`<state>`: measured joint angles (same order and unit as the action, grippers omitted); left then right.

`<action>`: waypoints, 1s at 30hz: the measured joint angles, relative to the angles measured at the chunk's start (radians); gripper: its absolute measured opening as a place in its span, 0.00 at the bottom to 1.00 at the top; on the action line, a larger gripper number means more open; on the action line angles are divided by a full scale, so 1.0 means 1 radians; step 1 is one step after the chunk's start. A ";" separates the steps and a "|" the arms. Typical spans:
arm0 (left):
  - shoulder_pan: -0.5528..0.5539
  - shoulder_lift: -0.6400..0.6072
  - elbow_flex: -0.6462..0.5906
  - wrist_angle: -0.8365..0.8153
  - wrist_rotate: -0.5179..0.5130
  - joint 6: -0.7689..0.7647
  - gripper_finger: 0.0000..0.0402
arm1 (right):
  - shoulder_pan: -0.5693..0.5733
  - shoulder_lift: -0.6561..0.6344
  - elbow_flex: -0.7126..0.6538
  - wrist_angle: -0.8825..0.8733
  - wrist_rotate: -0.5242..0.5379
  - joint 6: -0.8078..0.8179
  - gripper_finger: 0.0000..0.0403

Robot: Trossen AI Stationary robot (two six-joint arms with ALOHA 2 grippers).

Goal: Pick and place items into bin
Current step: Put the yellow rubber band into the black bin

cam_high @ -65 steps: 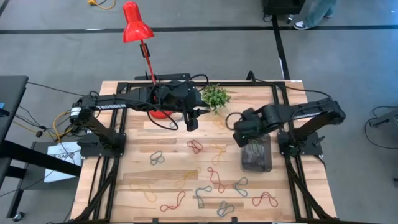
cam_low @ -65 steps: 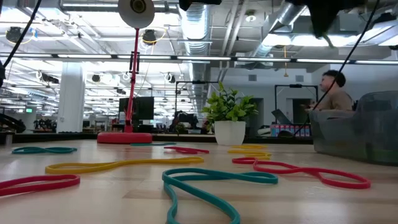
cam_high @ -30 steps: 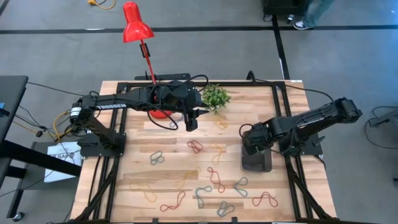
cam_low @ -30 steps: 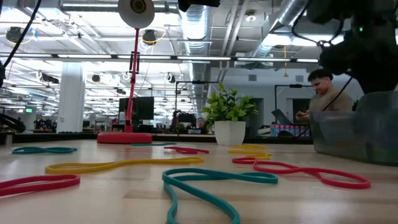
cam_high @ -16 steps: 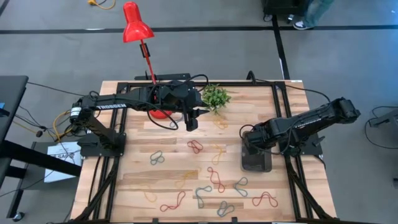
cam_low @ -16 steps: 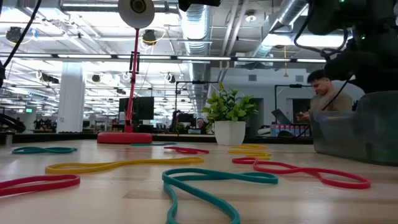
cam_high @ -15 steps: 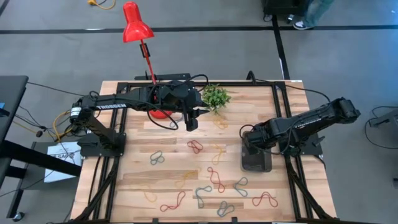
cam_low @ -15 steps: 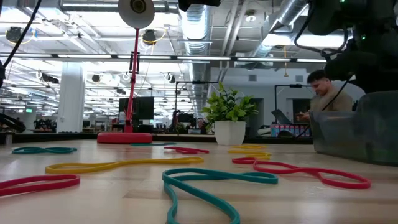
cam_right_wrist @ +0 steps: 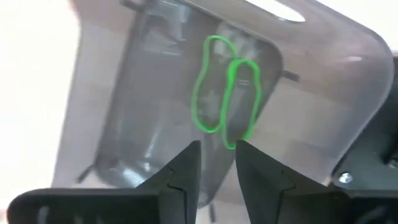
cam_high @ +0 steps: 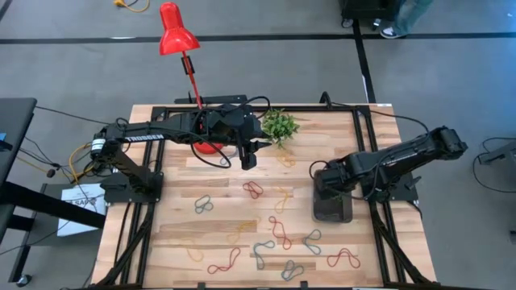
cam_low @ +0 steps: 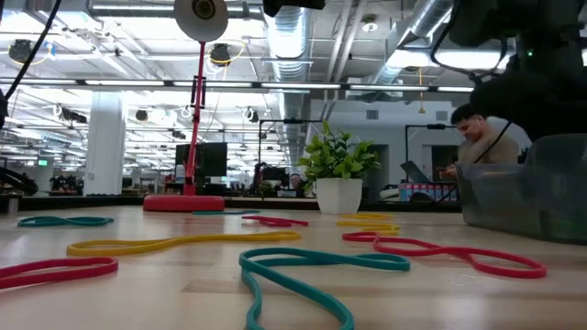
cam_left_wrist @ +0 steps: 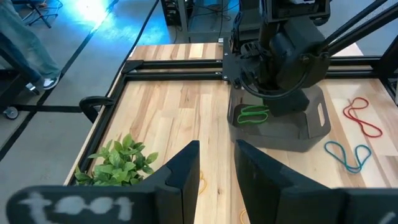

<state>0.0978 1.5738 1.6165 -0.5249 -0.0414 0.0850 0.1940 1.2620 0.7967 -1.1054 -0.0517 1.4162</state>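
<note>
The dark see-through bin (cam_high: 332, 211) stands on the table's right side. A green band (cam_right_wrist: 227, 102) lies inside it, also seen in the left wrist view (cam_left_wrist: 252, 115). My right gripper (cam_right_wrist: 217, 149) points down over the bin's far end (cam_high: 330, 184), open, with nothing between its fingers. Several more bands lie loose on the wood, among them a red one (cam_high: 255, 190), a grey-blue one (cam_high: 203, 205) and a yellow one (cam_high: 234, 229). My left gripper (cam_high: 249, 161) hangs open above the table's far middle (cam_left_wrist: 217, 149).
A red lamp's base (cam_high: 208, 147) and a small potted plant (cam_high: 279, 125) stand at the far edge, under and beside my left arm. Black frame rails (cam_high: 367, 153) run along the table's sides. A person (cam_low: 481, 137) shows in the room behind.
A couple of seconds ago my right gripper came down and toward the near edge over the bin's far end. Over the last second it has kept moving there. My left arm has not moved.
</note>
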 joint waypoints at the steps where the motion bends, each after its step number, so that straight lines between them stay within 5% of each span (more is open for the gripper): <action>1: 0.000 0.000 0.000 0.000 0.000 -0.001 0.23 | 0.000 -0.002 0.015 -0.003 0.000 0.000 0.24; 7: 0.003 0.000 0.000 -0.041 -0.001 -0.013 0.23 | 0.001 -0.040 0.169 -0.018 0.052 -0.015 0.24; 16: 0.005 -0.041 0.000 -0.107 -0.039 -0.070 0.23 | -0.015 -0.048 0.338 0.129 0.411 -0.354 0.24; 30: 0.060 -0.402 0.002 -0.451 -0.369 -0.236 0.23 | -0.261 0.259 0.336 0.325 0.210 -0.672 0.18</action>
<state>0.1583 1.1717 1.6180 -0.9757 -0.4102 -0.1513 -0.0670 1.5206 1.1332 -0.7800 0.1582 0.7444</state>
